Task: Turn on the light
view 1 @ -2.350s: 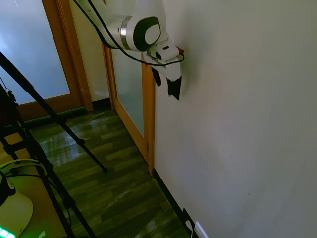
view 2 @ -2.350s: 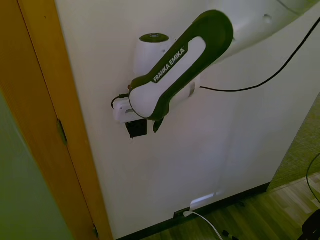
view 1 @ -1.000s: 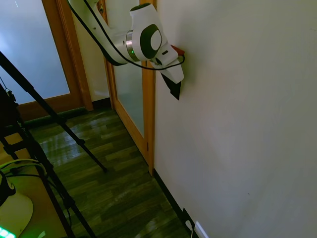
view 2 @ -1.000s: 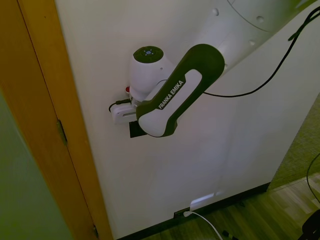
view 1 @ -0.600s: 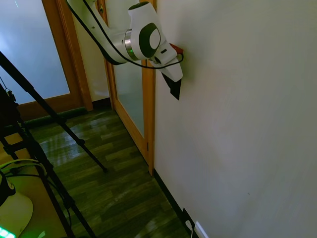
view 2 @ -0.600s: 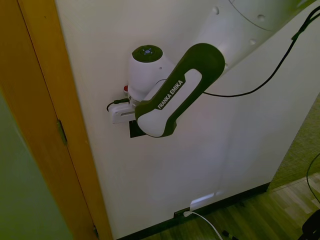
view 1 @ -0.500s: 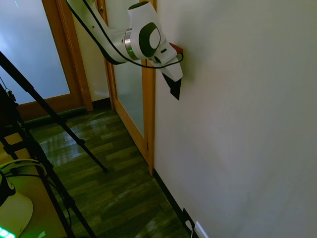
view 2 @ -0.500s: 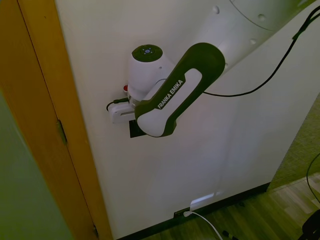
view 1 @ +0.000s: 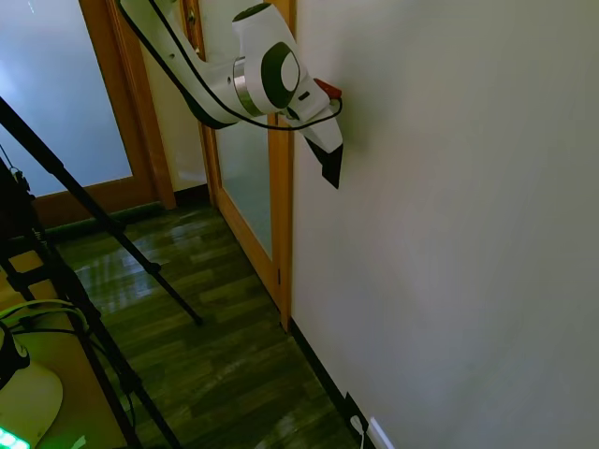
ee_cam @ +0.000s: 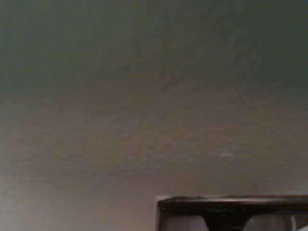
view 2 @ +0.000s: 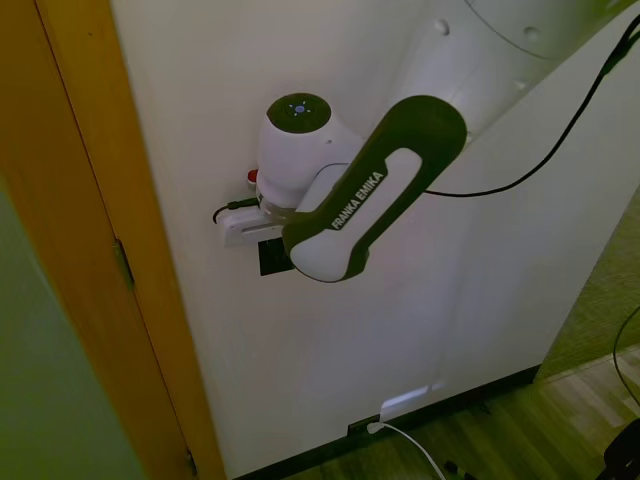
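The light itself is out of view. Its switch is a small black rectangular plate on the white wall, partly covered by my arm's wrist link. My gripper points mostly downward, slanting toward the wall at the switch's height, its dark tip against or very close to the wall. In the first exterior view the gripper hides the switch. The wrist view shows blurred wall from very close, with a dark-rimmed rectangular edge at the bottom. Whether the gripper touches the switch is not visible.
A wooden door frame with frosted glass stands just beside the switch, also seen in the other view as the door frame. A white socket with a plugged-in cable sits low at the skirting. Dark wood floor lies below.
The wrist has turned since the earliest frames and the wrist link has swung across in front of the switch. The gripper's tip has stayed at the same spot on the wall.
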Controlling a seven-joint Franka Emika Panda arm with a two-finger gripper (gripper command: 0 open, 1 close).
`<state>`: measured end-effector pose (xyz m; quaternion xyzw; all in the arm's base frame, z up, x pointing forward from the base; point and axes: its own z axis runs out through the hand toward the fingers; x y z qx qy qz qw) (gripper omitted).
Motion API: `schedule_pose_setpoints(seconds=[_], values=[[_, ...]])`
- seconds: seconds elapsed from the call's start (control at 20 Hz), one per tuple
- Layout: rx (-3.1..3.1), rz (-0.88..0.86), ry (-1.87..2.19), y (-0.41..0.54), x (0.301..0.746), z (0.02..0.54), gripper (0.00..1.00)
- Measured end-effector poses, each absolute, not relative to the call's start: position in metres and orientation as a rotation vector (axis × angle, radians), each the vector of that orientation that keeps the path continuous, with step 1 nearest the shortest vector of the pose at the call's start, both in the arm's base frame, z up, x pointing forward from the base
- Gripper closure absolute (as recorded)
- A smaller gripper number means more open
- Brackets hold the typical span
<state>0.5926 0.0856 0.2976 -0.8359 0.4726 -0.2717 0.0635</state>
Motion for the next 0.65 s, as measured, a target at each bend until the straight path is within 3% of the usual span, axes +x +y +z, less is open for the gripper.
schedule_pose_setpoints(seconds=[0.05,0.1,0.4,0.65], values=[[-2.519,-0.831,1.428,0.087,0.589,0.302,1.0],[-2.51,-0.837,1.42,0.089,0.587,0.308,0.0],[-2.519,-0.803,1.387,0.102,0.574,0.302,0.0],[-2.476,-0.825,1.371,0.093,0.525,0.285,0.0]])
